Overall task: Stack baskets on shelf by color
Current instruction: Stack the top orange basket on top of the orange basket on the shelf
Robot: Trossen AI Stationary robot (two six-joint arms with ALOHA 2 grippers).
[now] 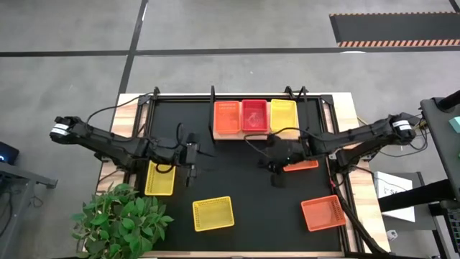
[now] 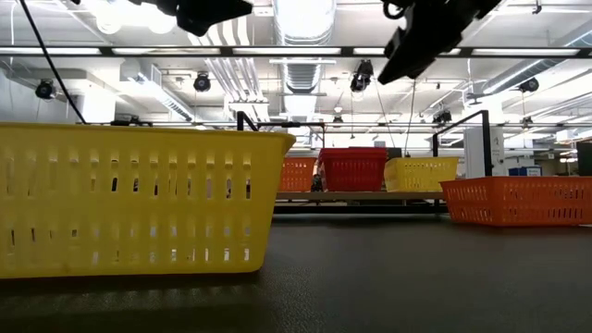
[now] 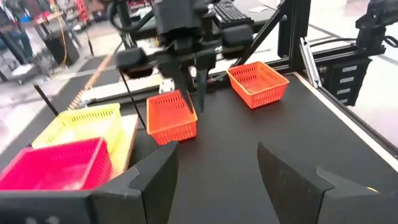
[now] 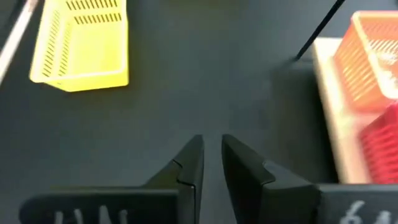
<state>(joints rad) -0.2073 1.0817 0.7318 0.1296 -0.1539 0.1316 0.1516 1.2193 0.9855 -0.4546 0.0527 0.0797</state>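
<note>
Three baskets sit side by side on the shelf (image 1: 256, 133) at the back: orange (image 1: 226, 117), red (image 1: 254, 115), yellow (image 1: 282, 115). The left gripper (image 1: 192, 175) hangs over bare mat, jaws wide apart, a yellow basket (image 1: 159, 178) just beside it. The right gripper (image 1: 277, 176) hovers mid-table, jaws nearly together, holding nothing, next to an orange basket (image 1: 300, 165). Another yellow basket (image 1: 213, 214) and another orange basket (image 1: 323, 213) lie near the front.
</note>
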